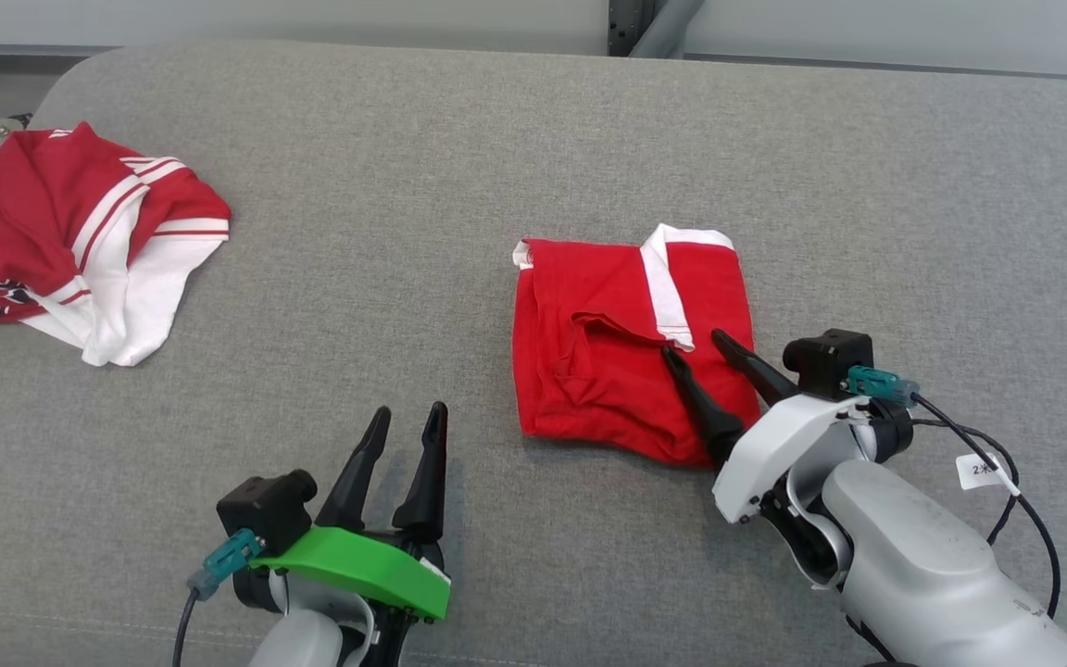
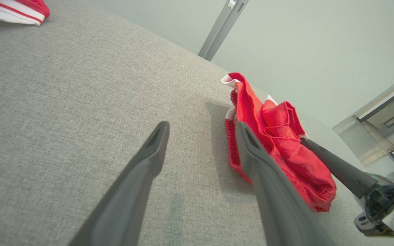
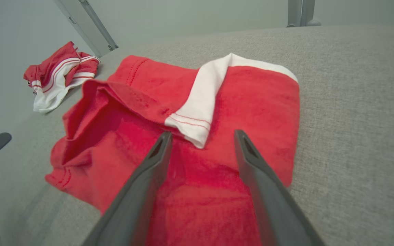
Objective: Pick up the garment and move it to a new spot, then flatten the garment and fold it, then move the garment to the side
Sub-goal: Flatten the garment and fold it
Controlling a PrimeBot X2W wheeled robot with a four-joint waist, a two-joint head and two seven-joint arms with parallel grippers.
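A red garment with a white band (image 1: 608, 343) (image 2: 279, 143) (image 3: 197, 112) lies folded into a rough square on the grey surface, right of centre. My right gripper (image 1: 693, 342) (image 3: 202, 135) is open, low over the garment's near right part, its tips beside the end of the white band; nothing is between its fingers. My left gripper (image 1: 408, 413) (image 2: 202, 126) is open near the front edge, left of the garment and apart from it, over bare fabric.
A second red and white garment (image 1: 80, 245) (image 3: 60, 73) (image 2: 12, 10) lies bunched at the far left of the grey cushioned surface (image 1: 459, 157). The surface's back edge meets a pale wall with a dark metal post (image 1: 631, 23).
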